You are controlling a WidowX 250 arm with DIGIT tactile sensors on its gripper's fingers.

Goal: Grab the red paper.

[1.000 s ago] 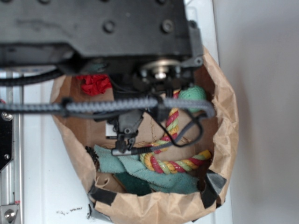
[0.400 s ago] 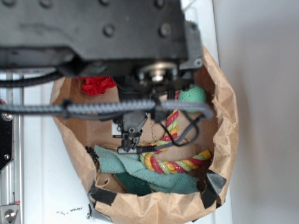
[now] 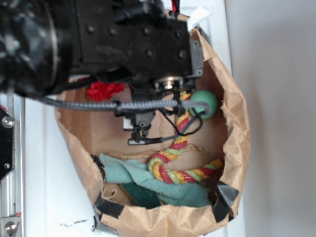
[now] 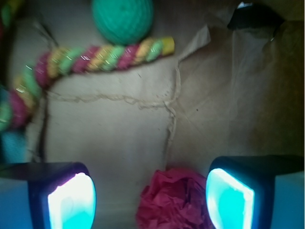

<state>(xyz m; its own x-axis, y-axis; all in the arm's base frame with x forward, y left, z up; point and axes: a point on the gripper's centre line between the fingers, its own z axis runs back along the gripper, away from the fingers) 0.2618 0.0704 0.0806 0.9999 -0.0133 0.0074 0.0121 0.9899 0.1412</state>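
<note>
A white surface [image 3: 39, 197] carries an open brown bag [image 3: 237, 128] that corrals everything. Ahead of the claw [image 4: 150, 200] lie a rope [image 4: 95, 58] and green ball [image 4: 123, 19]. The claw is spread wide, and the red paper [image 4: 174, 200] lies beyond its fingers, not yet between them.

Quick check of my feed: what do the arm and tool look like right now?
The arm is black, blocky, studded with round bolts. A grey braided cable and thin black wires run under it. The tool has dark fingers with pale pads glowing cyan.
</note>
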